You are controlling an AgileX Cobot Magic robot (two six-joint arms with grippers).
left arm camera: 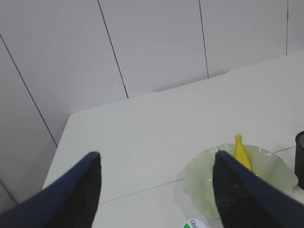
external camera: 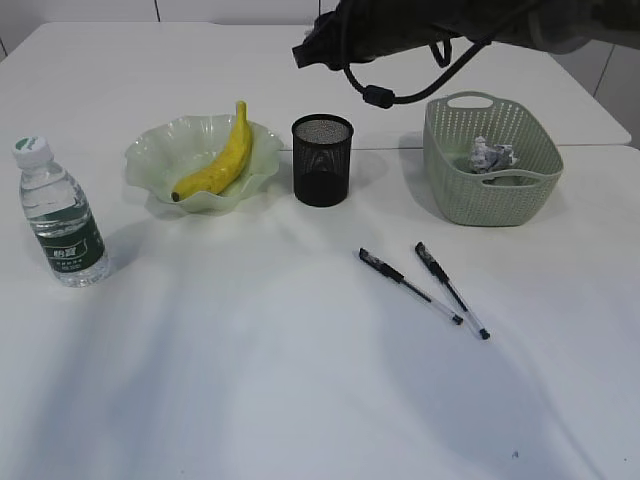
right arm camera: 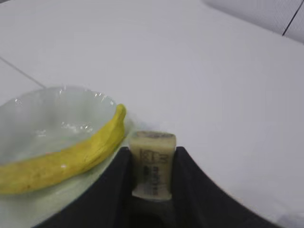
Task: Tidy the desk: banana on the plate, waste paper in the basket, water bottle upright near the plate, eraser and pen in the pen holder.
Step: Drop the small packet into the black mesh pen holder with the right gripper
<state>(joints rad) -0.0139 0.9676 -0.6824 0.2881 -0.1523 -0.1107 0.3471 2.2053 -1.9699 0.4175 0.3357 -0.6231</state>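
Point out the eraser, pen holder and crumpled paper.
eraser [right arm camera: 153, 164]: right wrist view, printed face between the jaws.
pen holder [external camera: 321, 172]: exterior view, front of the black mesh wall.
crumpled paper [external camera: 492, 155]: exterior view, middle of the wad inside the basket [external camera: 455, 200].

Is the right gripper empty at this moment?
No, in the right wrist view the right gripper holds a pale eraser between its two fingers, near the plate with the banana.
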